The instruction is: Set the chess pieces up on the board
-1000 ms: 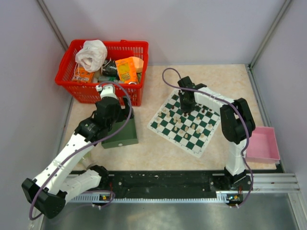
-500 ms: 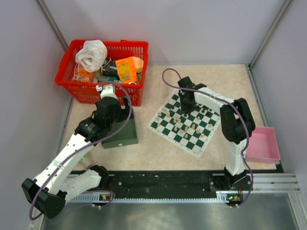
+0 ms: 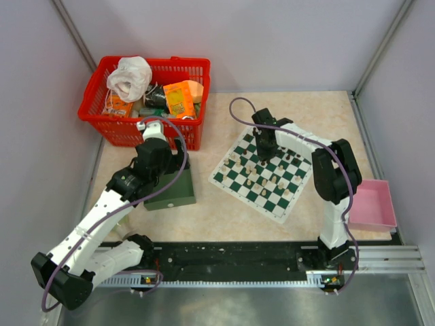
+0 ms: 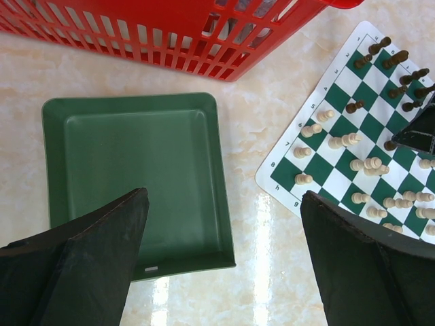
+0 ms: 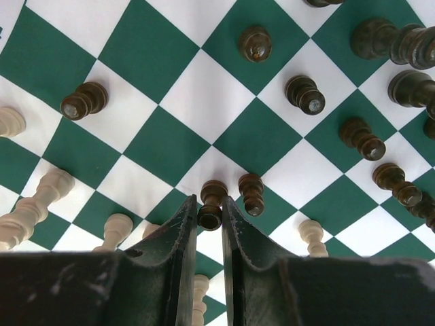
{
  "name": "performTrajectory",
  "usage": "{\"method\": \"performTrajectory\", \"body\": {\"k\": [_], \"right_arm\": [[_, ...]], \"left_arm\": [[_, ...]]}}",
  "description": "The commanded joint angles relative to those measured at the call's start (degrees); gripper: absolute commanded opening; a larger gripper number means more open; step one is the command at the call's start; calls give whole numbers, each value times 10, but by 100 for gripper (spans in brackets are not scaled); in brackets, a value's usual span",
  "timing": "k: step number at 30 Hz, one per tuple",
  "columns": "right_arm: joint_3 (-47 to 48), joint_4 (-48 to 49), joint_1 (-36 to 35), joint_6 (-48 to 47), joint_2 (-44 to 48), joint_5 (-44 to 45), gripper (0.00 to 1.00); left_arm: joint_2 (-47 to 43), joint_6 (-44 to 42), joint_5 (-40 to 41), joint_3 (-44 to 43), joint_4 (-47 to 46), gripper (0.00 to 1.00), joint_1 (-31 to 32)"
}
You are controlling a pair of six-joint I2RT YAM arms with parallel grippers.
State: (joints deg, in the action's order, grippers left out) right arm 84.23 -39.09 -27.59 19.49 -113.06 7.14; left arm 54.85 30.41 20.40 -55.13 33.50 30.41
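Note:
The green-and-white board [image 3: 219, 178] lies right of centre, and dark and cream chess pieces [image 3: 250, 178] stand scattered over it. My right gripper [image 3: 265, 151] reaches down onto the board's far part. In the right wrist view its fingers [image 5: 210, 204] press on both sides of a dark pawn's head [image 5: 213, 192], whose base rests on the board [image 5: 190, 95]. A second dark pawn [image 5: 251, 193] stands just right of the fingers. My left gripper [image 3: 175, 149] hangs wide open [image 4: 223, 195] above the green tray [image 4: 217, 170], holding nothing.
A red basket [image 3: 88, 109] full of packets stands at the back left, right behind the green tray [image 3: 173, 193]. A pink tray [image 3: 372, 204] sits at the right edge. Cream pieces [image 5: 41, 197] crowd the squares beside my right fingers. The board's corner [image 4: 272, 178] shows in the left wrist view.
My right jaws have narrowed onto the dark pawn. Both arms stay where they were, and the left gripper stays wide open.

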Motion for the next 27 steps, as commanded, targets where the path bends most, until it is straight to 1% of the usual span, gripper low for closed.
{"method": "performTrajectory", "body": {"k": [1, 6, 11, 16, 21, 24, 27], "right_arm": [[35, -8, -4, -7, 18, 4, 14], [47, -9, -4, -1, 50, -19, 13], [30, -13, 6, 11, 110, -3, 13], [-23, -11, 65, 24, 185, -11, 13], [-90, 4, 156, 27, 262, -6, 13], [-129, 13, 217, 32, 281, 1, 13], [-162, 35, 254, 37, 281, -2, 13]], "left_arm": [[-11, 9, 2, 0, -16, 99, -3], [-11, 7, 2, -1, -16, 99, -2], [-15, 7, 6, -1, -13, 99, -2], [-16, 4, 5, -1, -11, 99, -2], [-20, 11, 3, 2, -13, 99, -4], [-20, 11, -5, 3, -19, 99, -4], [-18, 9, -9, 1, -19, 99, -4]]}}
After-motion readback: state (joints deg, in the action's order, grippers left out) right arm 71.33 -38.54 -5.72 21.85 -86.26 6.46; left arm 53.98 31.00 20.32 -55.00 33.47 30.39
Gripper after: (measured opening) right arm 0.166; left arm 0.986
